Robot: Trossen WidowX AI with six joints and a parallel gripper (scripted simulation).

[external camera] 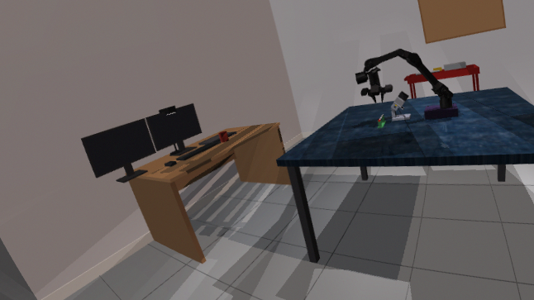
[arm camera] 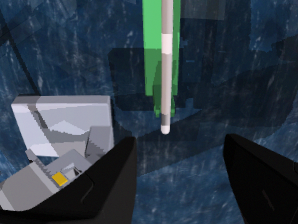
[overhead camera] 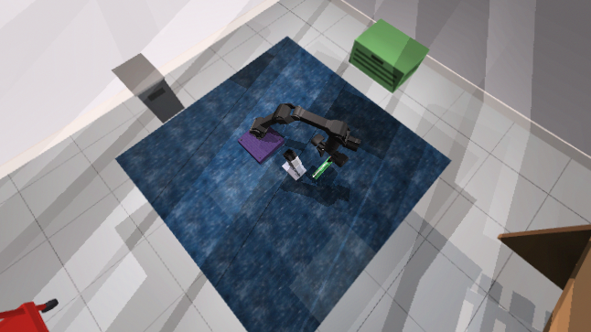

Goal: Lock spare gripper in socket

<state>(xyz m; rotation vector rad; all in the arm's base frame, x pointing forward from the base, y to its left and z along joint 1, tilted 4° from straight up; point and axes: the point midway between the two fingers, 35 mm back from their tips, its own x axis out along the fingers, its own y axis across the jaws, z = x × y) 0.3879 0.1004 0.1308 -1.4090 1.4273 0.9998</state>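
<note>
The lock pin (overhead camera: 320, 171) (arm camera: 166, 75) is a thin pale rod lying along its green rest (overhead camera: 326, 165) (external camera: 382, 123) (arm camera: 151, 45); its white tip sticks out past the rest's end in the wrist view. The white mount (overhead camera: 293, 172) (external camera: 402, 117) (arm camera: 65, 110) stands beside the rest. A grey body with a black end, seemingly the spare gripper (overhead camera: 289, 155) (external camera: 399, 100) (arm camera: 20, 190), stands tilted in its socket; the joint is only partly visible. My gripper (overhead camera: 327, 155) (external camera: 379, 102) (arm camera: 181, 145) is partly open and empty, above the pin and rest, touching neither.
The arm's purple base plate (overhead camera: 261, 149) (external camera: 434, 114) is on the blue table (overhead camera: 256, 237) (external camera: 351, 144), on the far side of the mount from the green rest. The tilted grey body rises near the left finger in the wrist view. A wooden desk (external camera: 153, 210) with monitors stands apart.
</note>
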